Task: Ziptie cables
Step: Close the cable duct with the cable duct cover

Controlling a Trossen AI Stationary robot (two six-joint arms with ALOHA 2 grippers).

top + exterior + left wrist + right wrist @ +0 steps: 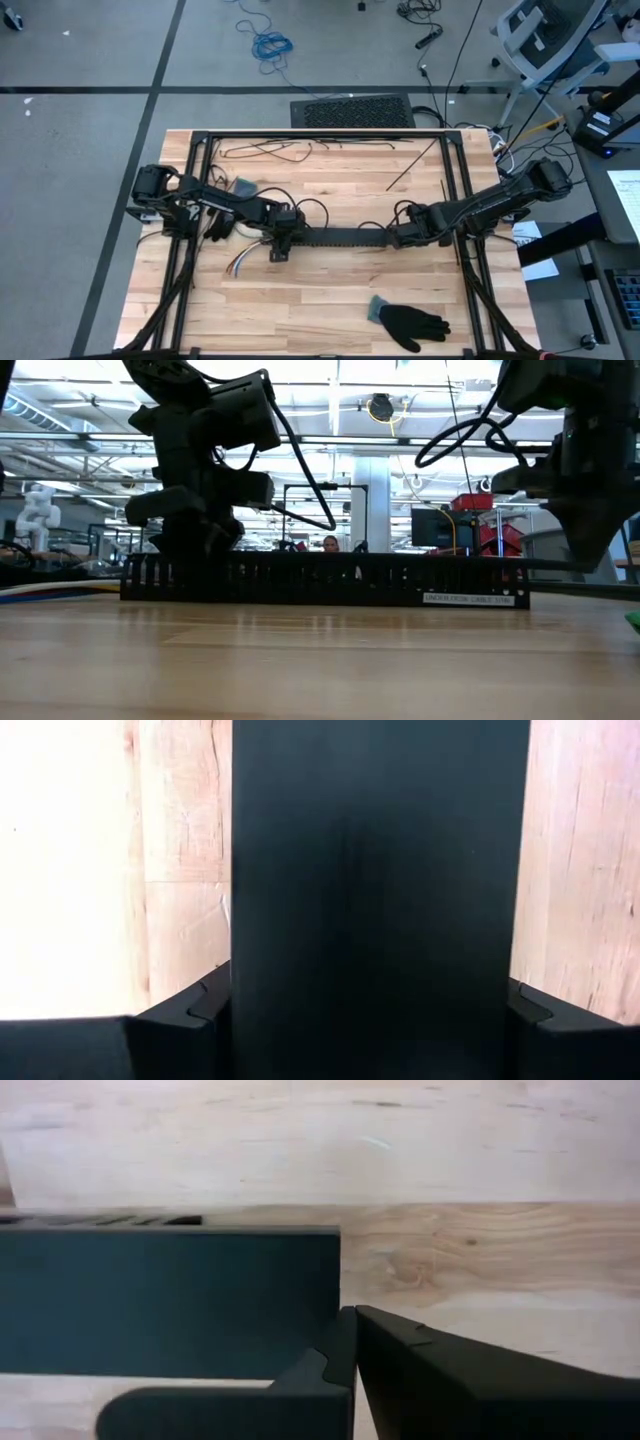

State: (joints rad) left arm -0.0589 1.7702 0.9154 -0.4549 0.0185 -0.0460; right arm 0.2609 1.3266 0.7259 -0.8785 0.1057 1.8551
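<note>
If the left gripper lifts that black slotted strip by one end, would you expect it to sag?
Probably little: the black slotted strip lies straight, so it looks stiff. Long and narrow, it may tilt in the left gripper.

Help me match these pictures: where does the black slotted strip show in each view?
High: black slotted strip at table centre, between both arms.
Low: long bar across the middle.
Left wrist: dark slab between the fingers.
Right wrist: its end.
Shared landmark: wooden table.
</note>
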